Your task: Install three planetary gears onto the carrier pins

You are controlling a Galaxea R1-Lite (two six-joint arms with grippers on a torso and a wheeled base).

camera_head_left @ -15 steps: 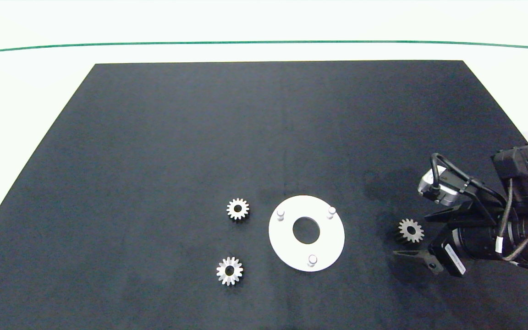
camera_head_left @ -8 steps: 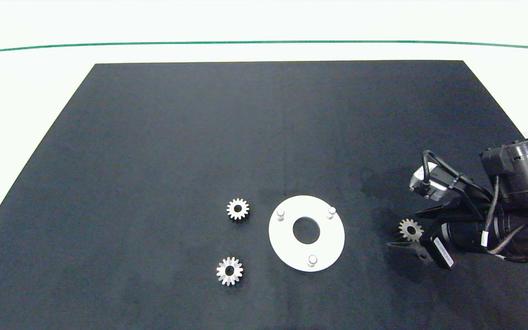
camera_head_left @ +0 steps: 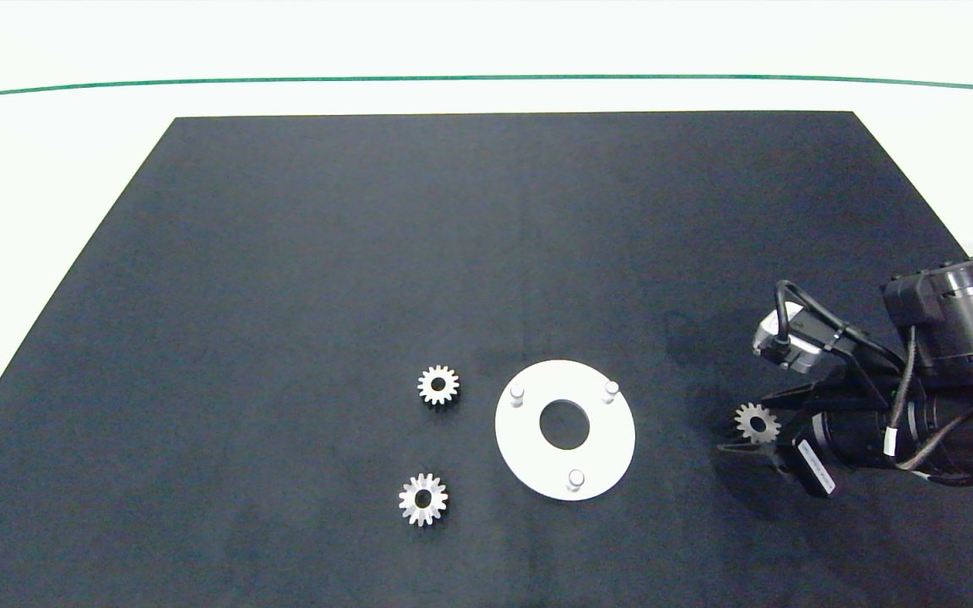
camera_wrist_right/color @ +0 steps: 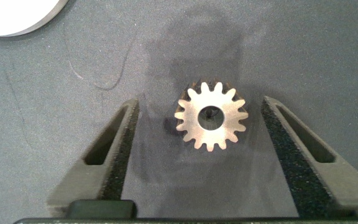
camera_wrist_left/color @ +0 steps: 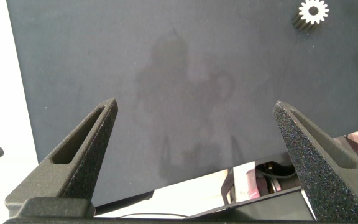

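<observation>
A: Where is the right gripper (camera_wrist_right/color: 199,124) now?

B: It is low over the black mat (camera_head_left: 368,253), right of the white disc (camera_head_left: 537,460). Its two fingers are wide apart, one on each side of a gear (camera_wrist_right/color: 211,116). They do not touch it yet.

A: So what should it do?

B: I think it should close slowly and keep the gear in the middle. Then both pads meet the teeth together and the gear stays flat.

A: And the other gears?

B: One gear (camera_head_left: 438,385) and another gear (camera_head_left: 423,499) lie flat on the mat, left of the disc. All three carrier pins (camera_head_left: 575,480) are bare.

A: What about the left gripper (camera_wrist_left/color: 197,130)?

B: It hangs spread open over an empty part of the mat, holding nothing. The head view does not show it.
</observation>
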